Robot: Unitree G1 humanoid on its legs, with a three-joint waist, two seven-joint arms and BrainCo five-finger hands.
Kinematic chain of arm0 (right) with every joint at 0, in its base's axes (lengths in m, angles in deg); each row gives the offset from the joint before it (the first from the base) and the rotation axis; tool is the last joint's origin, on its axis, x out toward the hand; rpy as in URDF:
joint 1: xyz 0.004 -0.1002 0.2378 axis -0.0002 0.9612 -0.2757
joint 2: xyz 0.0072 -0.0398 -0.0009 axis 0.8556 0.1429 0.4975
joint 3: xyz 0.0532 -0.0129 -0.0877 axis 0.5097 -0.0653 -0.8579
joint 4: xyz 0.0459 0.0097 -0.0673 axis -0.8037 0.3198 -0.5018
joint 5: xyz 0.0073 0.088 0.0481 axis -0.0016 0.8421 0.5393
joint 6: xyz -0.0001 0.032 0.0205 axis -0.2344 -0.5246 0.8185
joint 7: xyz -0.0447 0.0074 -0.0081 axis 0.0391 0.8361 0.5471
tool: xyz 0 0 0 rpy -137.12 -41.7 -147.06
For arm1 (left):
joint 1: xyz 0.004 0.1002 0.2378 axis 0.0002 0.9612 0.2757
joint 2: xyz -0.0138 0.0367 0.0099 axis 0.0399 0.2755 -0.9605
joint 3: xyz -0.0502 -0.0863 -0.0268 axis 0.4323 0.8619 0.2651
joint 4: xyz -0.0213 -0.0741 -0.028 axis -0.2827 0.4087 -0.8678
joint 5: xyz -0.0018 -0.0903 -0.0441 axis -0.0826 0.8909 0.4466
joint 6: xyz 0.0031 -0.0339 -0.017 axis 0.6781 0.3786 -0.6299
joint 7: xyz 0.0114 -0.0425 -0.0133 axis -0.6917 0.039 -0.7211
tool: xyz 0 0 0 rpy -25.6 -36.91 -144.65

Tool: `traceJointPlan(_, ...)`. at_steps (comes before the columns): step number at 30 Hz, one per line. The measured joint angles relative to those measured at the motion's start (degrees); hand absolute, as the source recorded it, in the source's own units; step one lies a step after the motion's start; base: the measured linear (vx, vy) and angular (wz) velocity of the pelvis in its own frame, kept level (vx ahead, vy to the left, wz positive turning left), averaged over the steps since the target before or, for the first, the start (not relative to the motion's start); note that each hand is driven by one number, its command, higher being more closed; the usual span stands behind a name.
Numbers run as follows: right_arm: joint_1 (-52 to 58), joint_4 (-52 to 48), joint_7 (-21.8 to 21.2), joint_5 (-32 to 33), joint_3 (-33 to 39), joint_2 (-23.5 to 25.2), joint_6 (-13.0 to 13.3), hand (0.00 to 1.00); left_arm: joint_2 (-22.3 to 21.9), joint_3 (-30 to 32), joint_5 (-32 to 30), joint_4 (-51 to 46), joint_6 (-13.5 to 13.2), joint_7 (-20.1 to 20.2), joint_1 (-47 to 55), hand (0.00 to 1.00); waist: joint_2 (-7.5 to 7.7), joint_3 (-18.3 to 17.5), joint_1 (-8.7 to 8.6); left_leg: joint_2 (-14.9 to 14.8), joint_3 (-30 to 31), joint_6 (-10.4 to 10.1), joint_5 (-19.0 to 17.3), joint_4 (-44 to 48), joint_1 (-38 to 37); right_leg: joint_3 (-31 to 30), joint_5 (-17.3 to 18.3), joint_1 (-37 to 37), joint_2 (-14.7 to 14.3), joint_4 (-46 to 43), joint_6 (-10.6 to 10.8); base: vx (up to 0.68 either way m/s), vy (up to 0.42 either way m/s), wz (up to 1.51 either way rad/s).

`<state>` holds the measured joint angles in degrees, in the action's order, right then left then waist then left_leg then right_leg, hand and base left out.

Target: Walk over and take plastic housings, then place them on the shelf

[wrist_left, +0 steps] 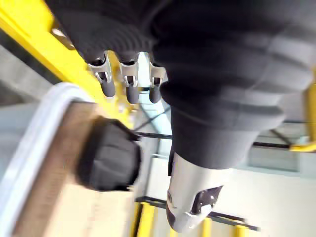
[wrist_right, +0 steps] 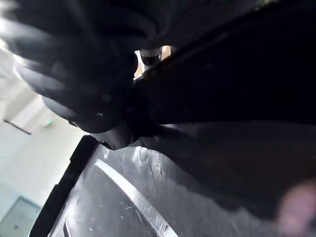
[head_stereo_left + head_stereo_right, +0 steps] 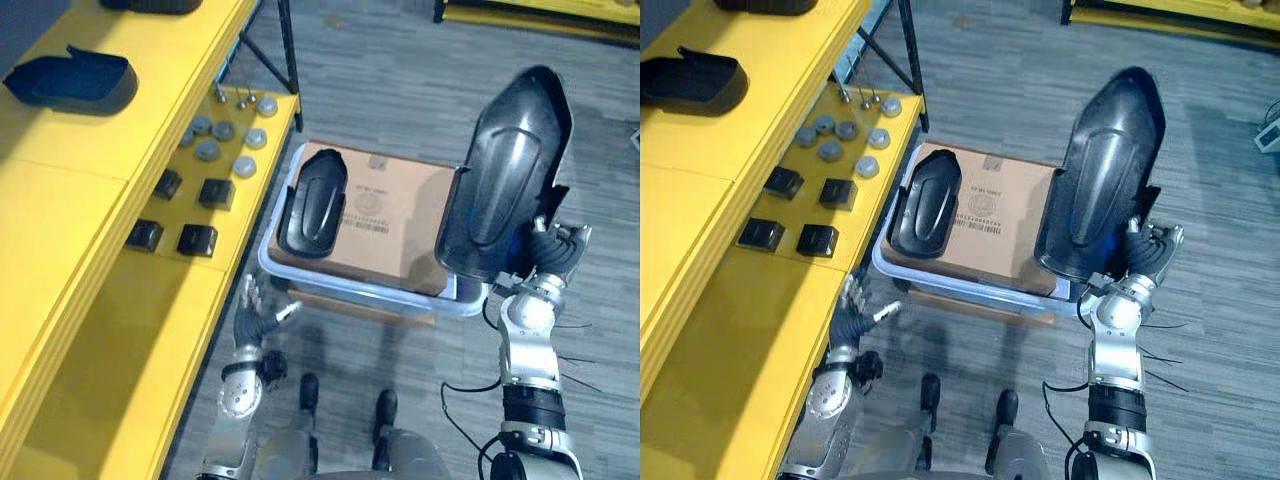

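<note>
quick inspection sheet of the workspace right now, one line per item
surface: yellow shelf, two levels
job's things: held housing upright in right hand; second housing lying on cardboard over grey bin; shelved housing on upper level
clutter: round grey parts, black square parts on lower level
hands: right hand fingers curled on held housing; left hand open, empty
cables: thin black ones around right forearm
surroundings: grey floor

Cardboard box: printed mark and barcode just right of the lying black housing, too small to read.
Readable text: none.
</note>
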<state>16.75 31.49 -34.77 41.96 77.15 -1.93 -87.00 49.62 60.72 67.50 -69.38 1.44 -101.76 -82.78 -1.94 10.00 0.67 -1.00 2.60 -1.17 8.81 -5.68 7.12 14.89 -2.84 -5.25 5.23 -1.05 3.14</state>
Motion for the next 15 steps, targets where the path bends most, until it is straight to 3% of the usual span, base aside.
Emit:
traceJointPlan(8, 0.2, -6.9, -2.3, -7.4, -10.9, 3.8, -1.1, 1.00, -0.5, -3.3, 0.1, -2.9, 0.2, -2.1, -5.4, 0.00, -0.27, -2.4, 0.02, 0.0, -0.3, -0.2, -0.1, -0.2, -1.6, -0.3, 0.1, 1.4, 0.0, -0.2, 0.1, -0.01, 0.002, -0.01)
traceJointPlan(15, 0.6, -8.0, -4.2, -9.3, -19.7, 6.5, -1.0, 1.00, -0.6, -7.8, 0.1, -1.6, 2.5, -3.2, -9.0, 0.00, -0.25, -5.0, -0.05, -0.1, -1.0, -0.3, -0.2, -0.3, -2.0, -0.9, 0.0, 1.5, 0.0, 0.0, 0.1, 0.00, 0.003, -0.04)
